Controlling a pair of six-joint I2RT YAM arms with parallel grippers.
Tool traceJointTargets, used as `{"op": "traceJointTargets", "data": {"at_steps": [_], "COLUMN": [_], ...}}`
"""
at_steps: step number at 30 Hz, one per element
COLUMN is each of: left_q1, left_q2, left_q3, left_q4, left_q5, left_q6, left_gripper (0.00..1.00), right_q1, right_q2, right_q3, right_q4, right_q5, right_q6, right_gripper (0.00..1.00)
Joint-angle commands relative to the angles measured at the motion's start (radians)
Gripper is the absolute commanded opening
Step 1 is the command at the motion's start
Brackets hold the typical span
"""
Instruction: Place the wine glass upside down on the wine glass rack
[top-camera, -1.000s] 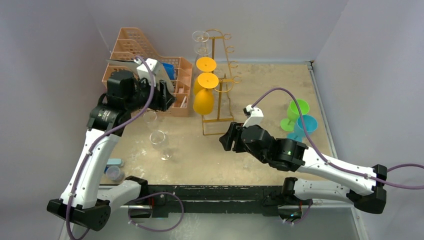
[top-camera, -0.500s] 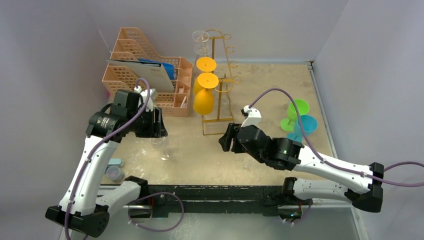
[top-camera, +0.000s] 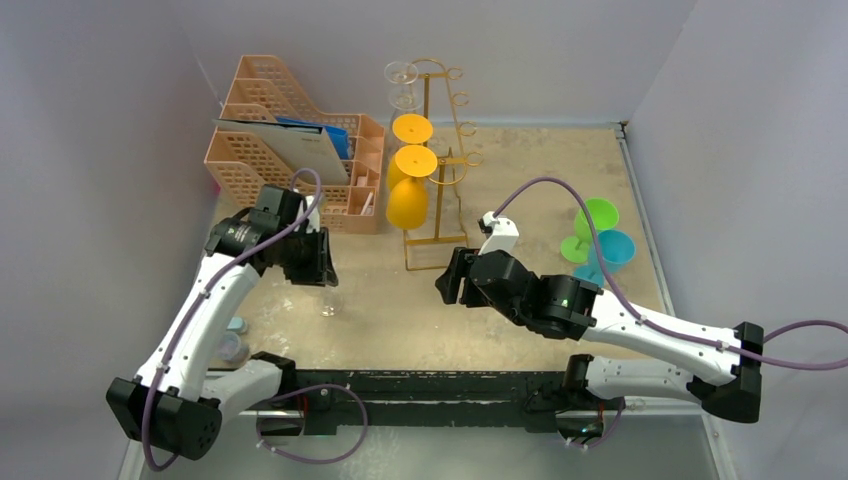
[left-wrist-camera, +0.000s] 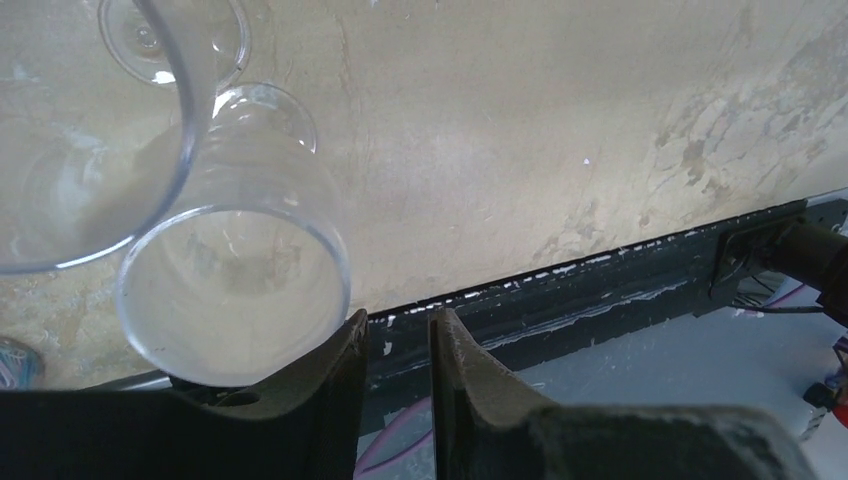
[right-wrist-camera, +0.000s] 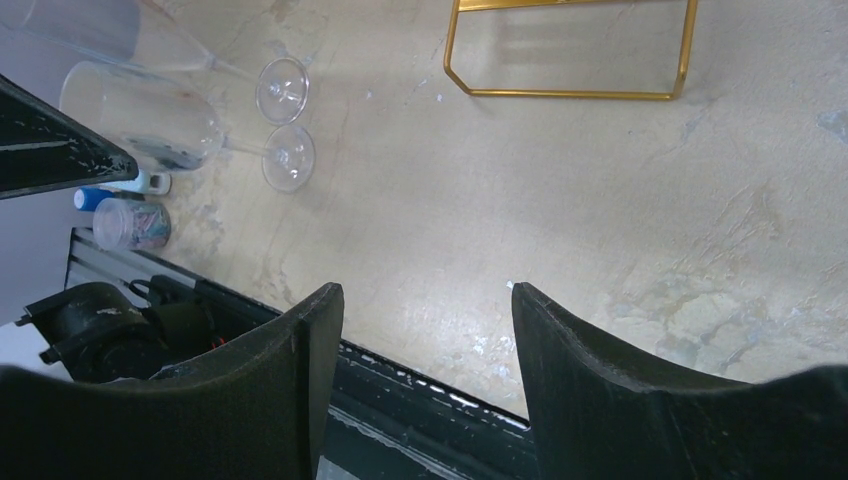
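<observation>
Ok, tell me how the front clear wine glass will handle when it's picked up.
The clear wine glass looks thin-walled, so it is probably light but fragile; squeeze gently. Its smooth curved bowl may be slippery in a grip. Upright on a small foot and slim stem, it seems apt to tip if nudged.

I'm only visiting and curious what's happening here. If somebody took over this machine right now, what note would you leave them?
Left gripper: a narrow gap with nothing in it, just beside the rim of a clear wine glass on the table. A second clear glass is next to it.
Right gripper: wide open, empty, over the table near the base of the wine glass rack.
Done: the rack carries orange glasses and two hung clear glasses, feet up.
Left: grasp a table glass, invert it, hang it on a free hook.
</observation>
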Motion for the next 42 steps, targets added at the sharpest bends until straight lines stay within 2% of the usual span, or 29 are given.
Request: {"op": "traceJointTargets", "data": {"at_steps": [1,9,14,21,28,33,39,42], "left_q1": [-0.001,-0.001,-0.001,-0.001,-0.001,-0.001,-0.001,-0.002], "left_q2": [0.024,-0.015,-0.037,0.000,0.076,0.094,0.098,0.083], "left_q3": [-0.018,0.073,0.143,0.082,0.022,0.002,-0.007,0.003], "left_q4": [0.052,0.003,-0.049,-0.030,0.050,0.068,0.065,0.049], "left_q5": [-0.047,0.026,-0.012,-0.118,-0.119,-0.098,-0.056,-0.029], "left_q6": [-0.009,-0.016,-0.007,-0.025,-0.041,-0.034,-0.011,-0.001], "left_gripper": [0.25,0.25,0.30,0.34,0.34,0.25,0.00,0.00], "right_q1": [-0.001,-0.001,-0.001,-0.002,-0.002,-0.001,-0.001,-0.001], "right_q2": [-0.010,-0.014,-0.004,0.000,-0.016,-0.032,-0.030,-0.022], "right_q3": [0.000,-0.003,-0.005,-0.005,-0.012,-0.019,-0.022,-0.013], "right_q4": [0.002,-0.001,0.010,0.009,0.000,-0.009,-0.006,-0.012], "right_q5": [0.011,0.017,0.013,0.005,0.012,0.022,0.022,0.022], "right_q6": [0.023,0.024,0.025,0.026,0.035,0.038,0.042,0.042], "right_gripper": [0.65,0.65,0.66,0.66,0.66,0.66,0.66,0.66]}}
